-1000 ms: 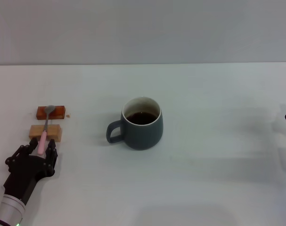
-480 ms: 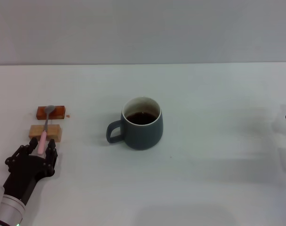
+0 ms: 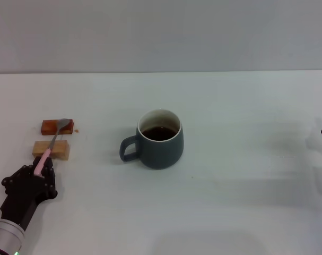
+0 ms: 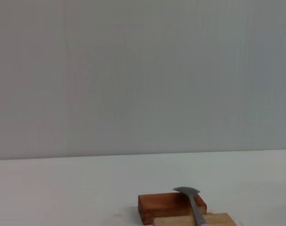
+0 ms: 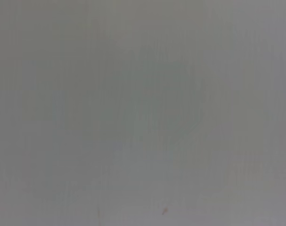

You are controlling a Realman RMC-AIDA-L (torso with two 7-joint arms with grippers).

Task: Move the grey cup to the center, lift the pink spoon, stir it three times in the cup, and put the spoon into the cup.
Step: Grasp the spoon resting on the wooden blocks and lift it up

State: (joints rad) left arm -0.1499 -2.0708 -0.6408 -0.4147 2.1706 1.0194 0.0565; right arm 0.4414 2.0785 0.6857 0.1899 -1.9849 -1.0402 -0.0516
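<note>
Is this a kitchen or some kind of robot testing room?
Probably a robot test bench, not a kitchen: a bare white table against a plain grey wall, holding only a grey cup, a pink spoon propped on two small blocks, with black robot grippers at the edges.

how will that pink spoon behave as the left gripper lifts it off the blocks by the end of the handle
The pink spoon looks slim and stiff, so it probably won't bend. The left gripper holds only the handle's end, so the metal bowl may droop or swing. The smooth, thin handle could slip or twist between the fingers. It looks light.
</note>
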